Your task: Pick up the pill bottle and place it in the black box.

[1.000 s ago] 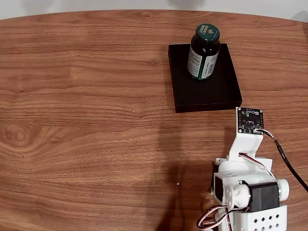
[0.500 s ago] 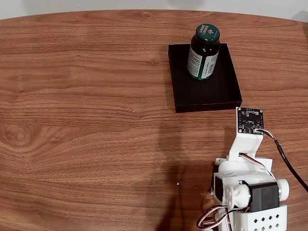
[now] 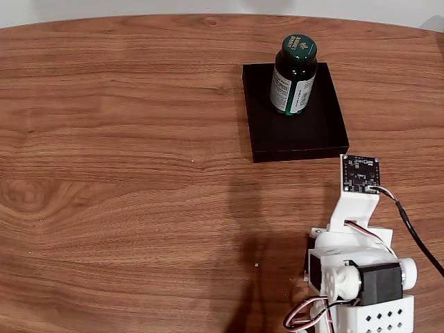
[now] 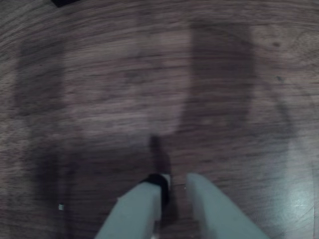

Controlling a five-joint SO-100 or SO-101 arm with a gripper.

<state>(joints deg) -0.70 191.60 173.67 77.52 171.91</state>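
Item one, the pill bottle [image 3: 294, 75]: I see it upright in the upper middle-right of the fixed view, standing inside the black box [image 3: 305, 139], toward the box's far half, cap up and label facing the camera. Item two, the black box: it lies flat on the table [image 3: 125, 173], and a dark corner of what I take to be the same box shows at the upper left edge of the wrist view [image 4: 65, 2]. Item three, the arm [image 3: 357, 270]: folded at the lower right of the fixed view, its camera board right by the box's near right corner. Item four, the tool [image 4: 174, 183]: in the wrist view its two pale fingers enter from the bottom edge, set narrow with only a slim gap, nothing between them, over bare wood grain. Status, by my judgement: the placing step looks done, the bottle resting where the task wants it. The next move calls for little; I would keep the arm parked and clear of the box so nothing tips the bottle.
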